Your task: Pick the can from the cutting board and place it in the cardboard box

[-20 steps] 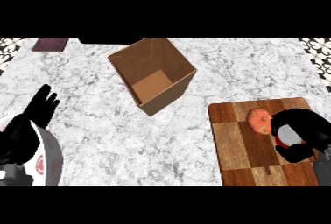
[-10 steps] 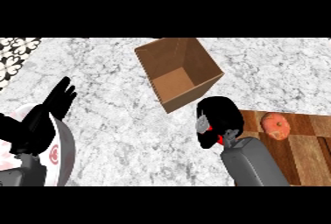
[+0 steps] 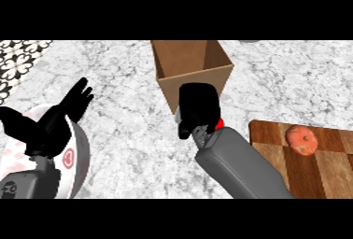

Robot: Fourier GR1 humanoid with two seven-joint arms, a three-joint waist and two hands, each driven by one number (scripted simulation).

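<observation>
Can off cutting board, mostly hidden in right hand w/ fingers curled round it near cardboard box, drop-in left; left hand open, resting

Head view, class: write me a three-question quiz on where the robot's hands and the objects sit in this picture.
1. True or false: the right hand is over the cutting board.
2. Which hand rests open at the left?
3. The round orange item lies on: A) counter B) cutting board C) cardboard box

Key: 1 false, it is beside the box's near wall. 2 the left hand. 3 B.
</observation>
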